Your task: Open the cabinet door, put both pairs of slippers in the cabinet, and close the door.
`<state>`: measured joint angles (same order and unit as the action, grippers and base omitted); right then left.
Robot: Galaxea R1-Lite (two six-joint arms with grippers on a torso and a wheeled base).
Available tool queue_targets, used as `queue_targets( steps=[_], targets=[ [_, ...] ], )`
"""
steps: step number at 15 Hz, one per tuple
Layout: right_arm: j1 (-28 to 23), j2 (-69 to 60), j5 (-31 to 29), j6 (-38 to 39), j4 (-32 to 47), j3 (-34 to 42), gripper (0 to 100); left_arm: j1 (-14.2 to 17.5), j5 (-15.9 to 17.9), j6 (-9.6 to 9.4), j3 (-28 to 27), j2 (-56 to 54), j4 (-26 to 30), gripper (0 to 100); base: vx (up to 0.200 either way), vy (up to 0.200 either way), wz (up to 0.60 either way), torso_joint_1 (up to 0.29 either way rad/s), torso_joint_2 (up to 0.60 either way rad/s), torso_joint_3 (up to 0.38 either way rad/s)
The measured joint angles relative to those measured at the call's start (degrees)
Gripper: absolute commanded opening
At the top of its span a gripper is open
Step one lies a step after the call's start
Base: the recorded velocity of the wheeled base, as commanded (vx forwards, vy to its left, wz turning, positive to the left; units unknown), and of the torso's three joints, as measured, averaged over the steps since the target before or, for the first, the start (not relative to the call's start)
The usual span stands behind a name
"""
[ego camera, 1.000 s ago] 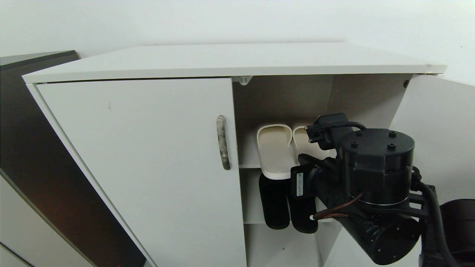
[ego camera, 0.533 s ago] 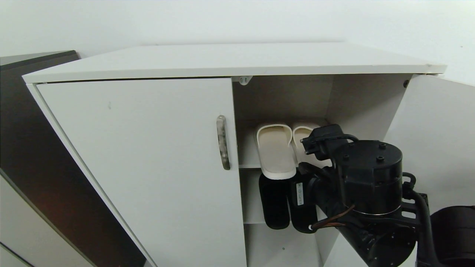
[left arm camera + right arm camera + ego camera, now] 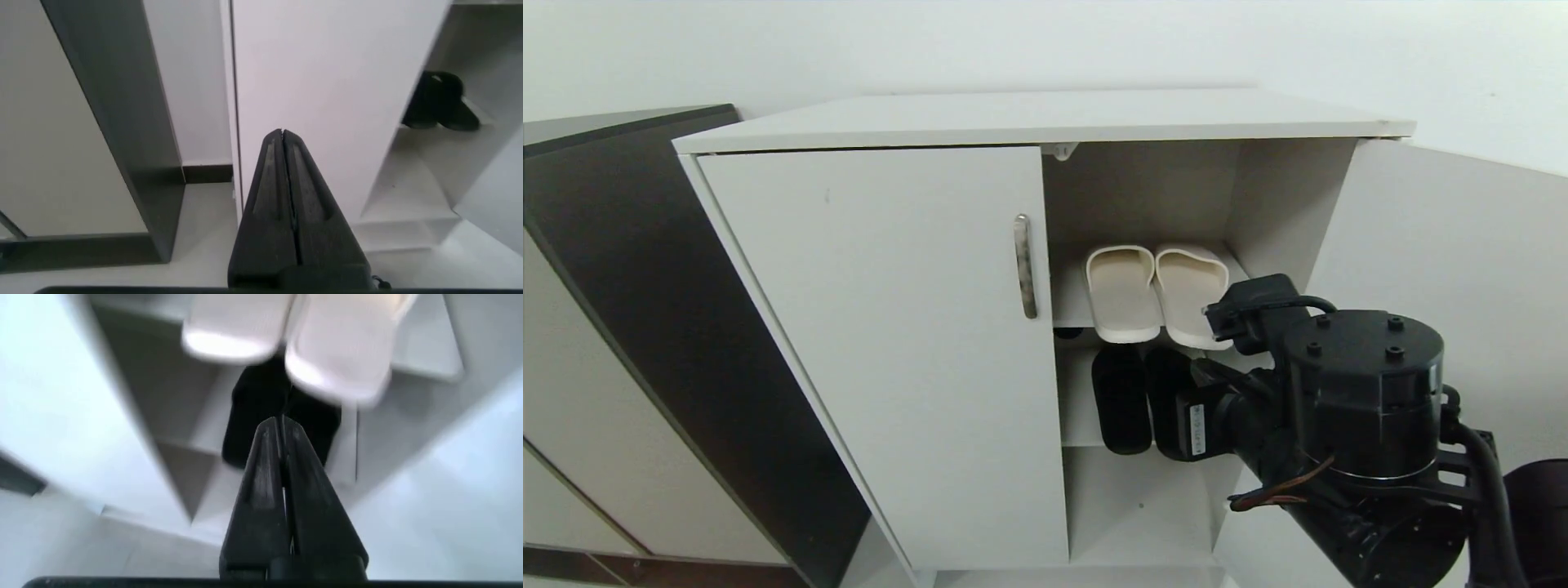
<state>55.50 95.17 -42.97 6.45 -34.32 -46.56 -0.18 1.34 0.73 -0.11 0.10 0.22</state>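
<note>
The white cabinet (image 3: 1029,114) stands with its left door (image 3: 890,327) shut and its right door (image 3: 1437,245) swung wide open. A white pair of slippers (image 3: 1156,290) lies on the upper shelf, heels hanging over the edge. A black pair (image 3: 1123,400) lies on the shelf below. My right gripper (image 3: 283,425) is shut and holds nothing; it hangs just outside the opening, pointing at the black slippers (image 3: 261,400) under the white ones (image 3: 335,343). My left gripper (image 3: 282,135) is shut with nothing in it, low in front of the shut door (image 3: 327,82).
A metal handle (image 3: 1026,265) sits on the shut door's right edge. A second cabinet with a dark side stands to the cabinet's left. The lowest compartment (image 3: 1135,506) holds nothing. Pale floor (image 3: 204,204) lies in front of the cabinet.
The head camera has backed away, so the cabinet looks smaller and farther off. My right arm has drawn back out of the opening, uncovering the second white slipper.
</note>
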Motion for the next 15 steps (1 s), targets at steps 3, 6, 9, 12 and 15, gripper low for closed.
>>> queue_targets(
  steps=[3, 6, 9, 12, 15],
  targets=[
    [0.0, -0.7, 0.2, 0.0, 0.0, 0.8, 0, 0.0, 0.0, 0.00, 0.0, 0.0, 0.1, 0, -0.200, 0.000, 0.00, 0.002, 0.00, -0.001],
    [-0.4, -1.0, 0.2, -0.1, 0.0, 1.3, 0, 0.0, 0.0, -0.02, 0.0, 0.0, 0.0, 0, -0.200, 0.000, 0.00, 0.002, 0.00, 0.005],
    [-0.5, -1.1, 0.4, -0.5, -0.1, 1.7, 0, 0.0, 0.0, 0.02, 0.0, 0.0, 0.0, 0, -0.200, 0.000, 0.00, 0.001, 0.01, 0.002],
    [-0.8, -1.4, 0.5, -1.5, -0.3, 2.1, 0, 0.0, 0.0, -0.05, 0.0, 0.0, 0.0, 0, -0.200, 0.000, 0.00, 0.001, 0.01, -0.001],
    [-1.2, -1.5, 0.5, -1.6, -0.3, 2.7, 0, 0.0, 0.0, -0.02, 0.0, 0.0, 0.0, 0, -0.133, 0.000, 0.00, 0.005, 0.01, 0.003]
  ],
)
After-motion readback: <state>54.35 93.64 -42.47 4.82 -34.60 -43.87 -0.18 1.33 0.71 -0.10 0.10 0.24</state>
